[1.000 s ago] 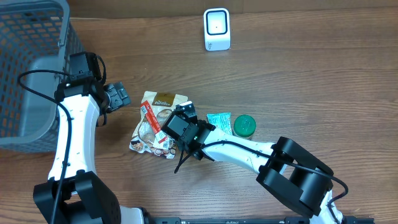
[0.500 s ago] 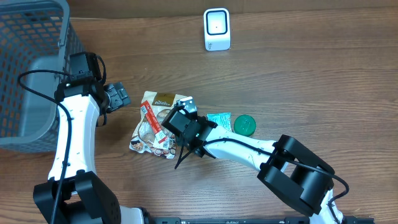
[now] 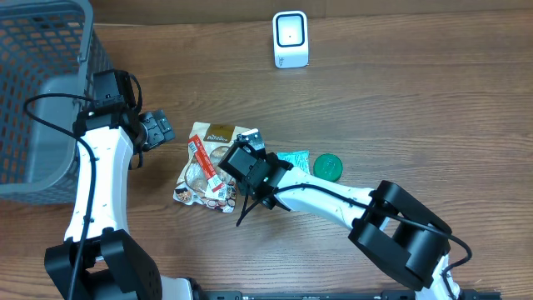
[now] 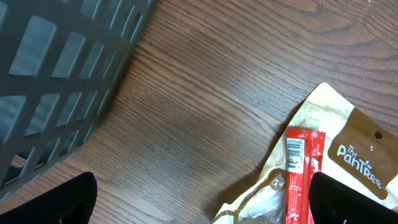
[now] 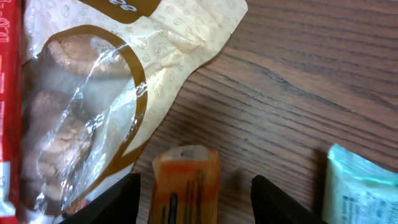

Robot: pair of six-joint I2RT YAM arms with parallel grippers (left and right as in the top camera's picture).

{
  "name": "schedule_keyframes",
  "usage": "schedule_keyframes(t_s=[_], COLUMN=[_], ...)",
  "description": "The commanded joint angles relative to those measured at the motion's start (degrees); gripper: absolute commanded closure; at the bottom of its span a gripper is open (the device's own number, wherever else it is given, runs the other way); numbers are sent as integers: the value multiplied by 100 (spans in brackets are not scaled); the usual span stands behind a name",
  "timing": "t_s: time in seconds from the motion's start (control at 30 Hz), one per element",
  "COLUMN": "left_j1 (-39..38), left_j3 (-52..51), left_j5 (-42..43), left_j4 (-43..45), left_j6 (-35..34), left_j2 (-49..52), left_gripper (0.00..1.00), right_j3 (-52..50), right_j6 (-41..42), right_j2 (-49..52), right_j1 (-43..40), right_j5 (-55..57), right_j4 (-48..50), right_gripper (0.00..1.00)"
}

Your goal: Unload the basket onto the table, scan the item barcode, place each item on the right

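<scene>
The right gripper (image 5: 194,183) is low over the table (image 5: 311,74), and its two fingers stand apart. A small orange packet (image 5: 186,177) stands up off the wood between them. There is a little gap on each side of it, so the fingers are not squeezing it. The packet has some dark lines printed on it, but they are too blurry to read. Close beside the packet is a cookie bag (image 5: 93,99) with a clear window, and round brown cookies show through it. A red stick (image 4: 303,171) lies on top of the bag, and a small barcode shows near one end of it. On the other side of the orange packet is the corner of a teal packet (image 5: 360,186). Seen from above, the teal packet lies just beside a green lid (image 3: 327,167). The white scanner (image 3: 290,39) stands at the far side of the table, well apart from all these things. The left gripper (image 3: 155,130) is near the gray basket (image 3: 50,50), not far from the cookie bag. Its fingers are spread wide and hold nothing.
</scene>
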Motion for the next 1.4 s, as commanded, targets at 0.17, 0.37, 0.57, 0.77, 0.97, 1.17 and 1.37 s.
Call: schedule_keyframes(t_s=[0.17,0.37,0.57,0.77,0.97,1.17,1.37], left_j1=[-13,-13,-13,-13,-13,-13,-13], left_j3=[33,33,33,33,33,33,33], left_j5=[-76,-76,-76,-76,-76,-76,-76], left_j4=[-9,-9,-9,-9,-9,-9,-9], left_j6=[66,66,66,66,66,66,66], left_j2=[-48,-48,-48,-48,-48,-48,-48], left_gripper=[0,0,0,0,0,0,0], right_j3=[105,105,105,105,63,-55,-55], right_j6=[-61,94,798,940,1534,1532,1530], right_j2=[-282,-437,-638,-636,-634,-632,-623], right_j1=[-4,-31,-55,-55,-61,-59,-59], right_j5=[33,90,162,164,321,404,404], right_j4=[-227,-516,-682,-774,-866,-796,-798], right_gripper=[73,75,79,76,75,74,74])
